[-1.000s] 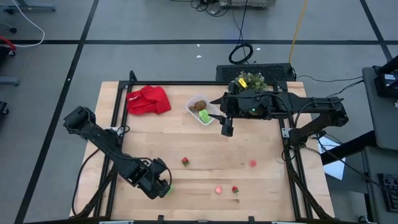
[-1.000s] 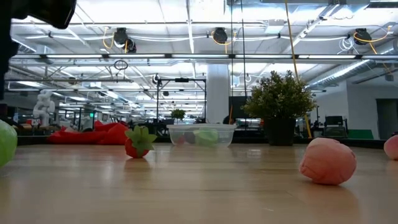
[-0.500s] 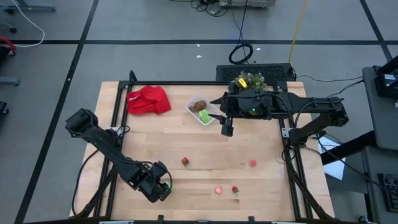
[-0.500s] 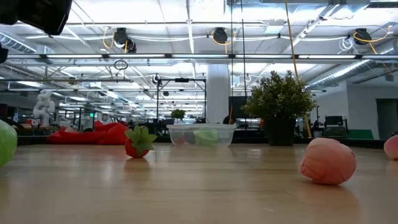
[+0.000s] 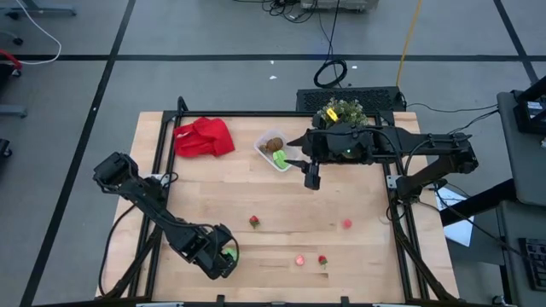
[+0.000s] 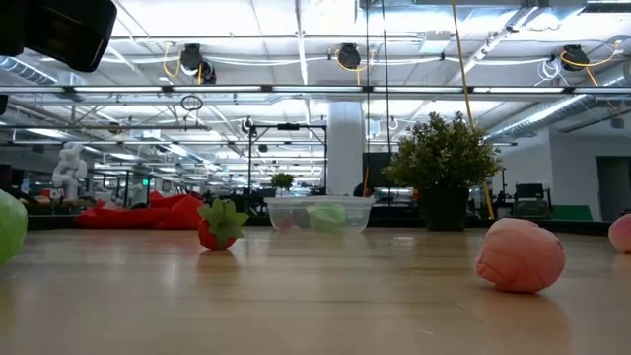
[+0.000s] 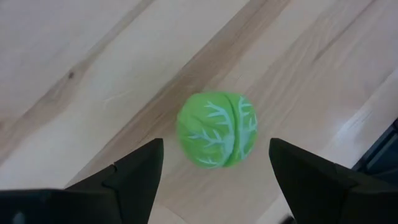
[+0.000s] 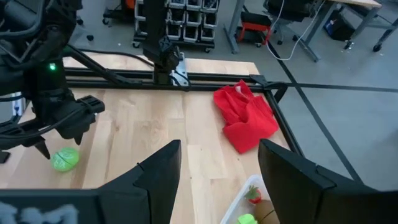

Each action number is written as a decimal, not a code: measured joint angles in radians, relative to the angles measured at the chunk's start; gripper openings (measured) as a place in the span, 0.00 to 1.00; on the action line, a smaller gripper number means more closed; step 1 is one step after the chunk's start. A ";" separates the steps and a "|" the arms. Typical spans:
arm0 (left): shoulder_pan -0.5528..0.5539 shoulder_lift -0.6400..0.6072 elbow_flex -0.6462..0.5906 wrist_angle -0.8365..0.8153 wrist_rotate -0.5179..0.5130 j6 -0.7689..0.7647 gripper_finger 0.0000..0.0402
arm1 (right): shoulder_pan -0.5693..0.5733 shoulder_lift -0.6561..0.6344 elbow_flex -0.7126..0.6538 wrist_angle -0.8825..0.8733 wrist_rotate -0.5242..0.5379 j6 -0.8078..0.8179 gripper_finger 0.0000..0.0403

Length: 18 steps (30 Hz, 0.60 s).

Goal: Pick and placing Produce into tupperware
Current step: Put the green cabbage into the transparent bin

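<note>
— What is on the wooden surface point(image 5: 273, 205)?
— A red cloth point(image 5: 205, 137), a bushy plant point(image 5: 343, 110), and the clear tupperware point(image 5: 275, 149) between them.
— And the jaws?
— The left gripper point(image 7: 214, 163) is wide open over a green ball point(image 7: 217, 129). The right gripper point(image 5: 311, 179), open and empty, hangs beside the tupperware.

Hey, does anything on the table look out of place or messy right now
Nothing looks damaged or spilled. The red cloth lies crumpled at the far left corner, beside the tupperware, and a few toy produce pieces still lie scattered on the table.
</note>
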 joint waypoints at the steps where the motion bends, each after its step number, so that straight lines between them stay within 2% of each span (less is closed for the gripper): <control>1: 0.000 0.000 0.000 0.004 0.000 0.000 0.73 | 0.000 0.000 0.000 0.003 -0.002 0.000 0.51; 18: 0.026 0.007 0.000 0.001 -0.007 0.038 0.73 | 0.000 0.000 0.000 0.006 -0.004 0.000 0.51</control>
